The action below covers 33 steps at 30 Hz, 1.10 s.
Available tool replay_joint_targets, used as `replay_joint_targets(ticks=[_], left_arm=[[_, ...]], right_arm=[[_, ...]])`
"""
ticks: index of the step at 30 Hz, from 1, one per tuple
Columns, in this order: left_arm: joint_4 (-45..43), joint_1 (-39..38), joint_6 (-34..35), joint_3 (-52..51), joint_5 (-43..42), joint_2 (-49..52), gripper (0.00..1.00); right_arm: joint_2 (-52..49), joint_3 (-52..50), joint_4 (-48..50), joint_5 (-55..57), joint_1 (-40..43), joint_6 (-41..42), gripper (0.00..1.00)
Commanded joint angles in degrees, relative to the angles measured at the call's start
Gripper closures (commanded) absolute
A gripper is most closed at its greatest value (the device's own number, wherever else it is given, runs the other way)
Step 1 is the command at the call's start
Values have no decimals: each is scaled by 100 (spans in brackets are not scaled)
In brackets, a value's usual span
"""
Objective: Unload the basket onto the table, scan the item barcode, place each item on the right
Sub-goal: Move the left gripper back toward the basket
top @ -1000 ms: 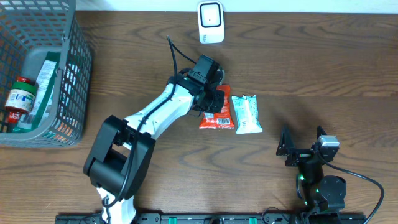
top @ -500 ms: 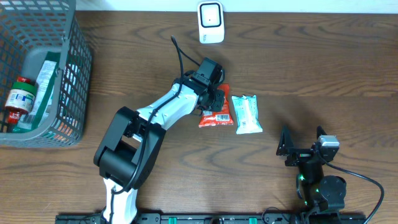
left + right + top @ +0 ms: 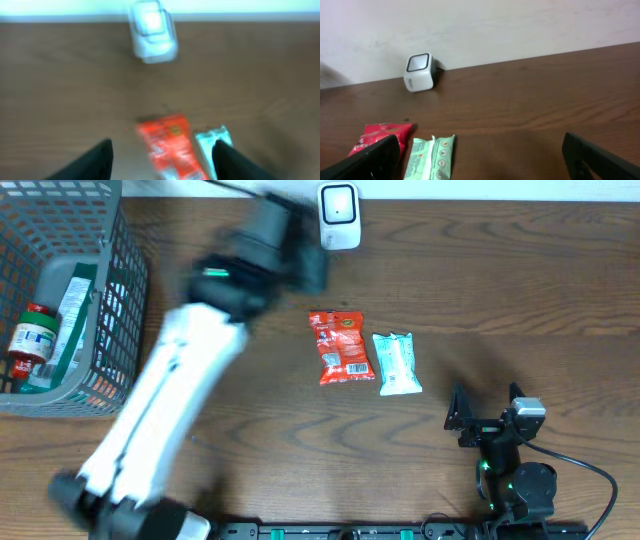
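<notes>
The red snack packet (image 3: 341, 348) lies flat on the table with its barcode label at its near end; the left wrist view shows it blurred (image 3: 167, 147). Beside it on the right lies a pale green packet (image 3: 397, 363) (image 3: 431, 157). The white scanner (image 3: 339, 216) (image 3: 151, 31) (image 3: 419, 71) stands at the table's far edge. My left gripper (image 3: 164, 145) is open with nothing in it, lifted above and back from the red packet; from overhead its arm (image 3: 190, 350) is a blur. My right gripper (image 3: 481, 145) (image 3: 487, 405) stands open and holds nothing at the front right.
A grey wire basket (image 3: 115, 300) at the far left holds a small jar (image 3: 30, 332) and a green and white pack (image 3: 72, 310). The wall runs along the table's far edge behind the scanner.
My left gripper opened high above the red packet, which still lies on the table. The left arm swung quickly up and to the left. The right arm has not moved.
</notes>
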<state>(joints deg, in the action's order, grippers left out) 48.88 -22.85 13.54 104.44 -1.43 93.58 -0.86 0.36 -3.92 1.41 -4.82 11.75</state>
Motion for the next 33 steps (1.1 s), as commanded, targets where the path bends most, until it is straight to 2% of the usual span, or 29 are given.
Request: replay_joint_targets(ticks=[1,5,11,16,22,33], left_arm=[[514,872,-238,820,1123,-177,33],[660,2153,-511,1152,1180,-188,25],[649,4030,-610,1106,1180,42,22],[1207,5075,-643,1049,1178,562,19],[1486,5495,-1130,929,1180,1353,19],[1482,5525,-1786,929,1482,2428,19]], right_arm=[[11,-4,-20,-2,33,22,1],[9,-4,-22,-2,33,22,1],[9,-4,-20,-2,33,22,1],[9,-4,-20,-2,33,22,1],[11,-4,-20,-2,33,22,1],[9,-4,-20,0,33,22,1]])
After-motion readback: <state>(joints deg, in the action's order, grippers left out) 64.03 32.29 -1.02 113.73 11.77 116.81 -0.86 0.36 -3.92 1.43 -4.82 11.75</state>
